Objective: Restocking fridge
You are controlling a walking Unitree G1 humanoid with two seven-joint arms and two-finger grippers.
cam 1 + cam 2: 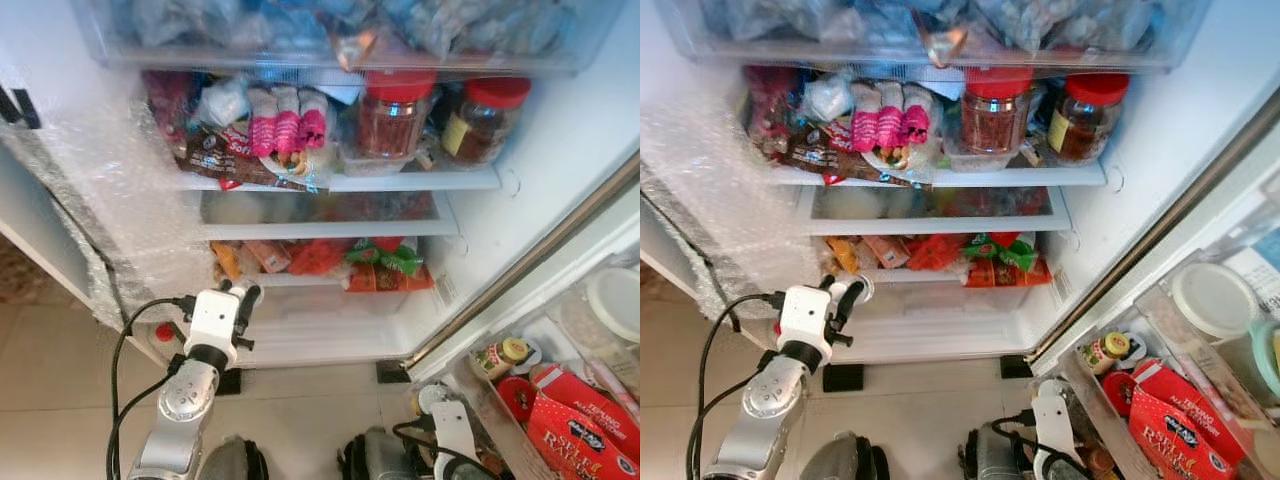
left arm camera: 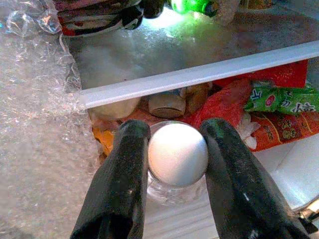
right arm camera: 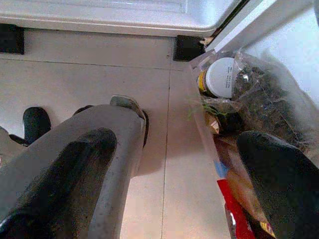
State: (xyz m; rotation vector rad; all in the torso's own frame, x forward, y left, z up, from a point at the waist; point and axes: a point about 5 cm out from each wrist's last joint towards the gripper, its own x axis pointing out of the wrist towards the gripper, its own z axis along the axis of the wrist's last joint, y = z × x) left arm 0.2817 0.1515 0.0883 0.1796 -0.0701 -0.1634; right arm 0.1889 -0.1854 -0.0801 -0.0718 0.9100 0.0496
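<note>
My left gripper (image 2: 175,149) is shut on a small clear jar with a white lid (image 2: 177,153), one black finger on each side of the lid. It holds the jar at the front left of the open fridge's lowest shelf (image 1: 330,283), just before the orange, red and green packets (image 1: 372,262). In the eye views the left gripper (image 1: 241,293) sits at the end of the raised silver arm. My right gripper (image 3: 179,144) hangs low by the fridge door, open, with nothing between its fingers.
Bubble wrap (image 1: 110,190) covers the fridge's left wall. The upper shelf holds two red-lidded jars (image 1: 395,115) and pink packets (image 1: 285,125). The door bin (image 1: 560,400) at the right holds a red box and small jars. Tiled floor (image 1: 60,380) lies below.
</note>
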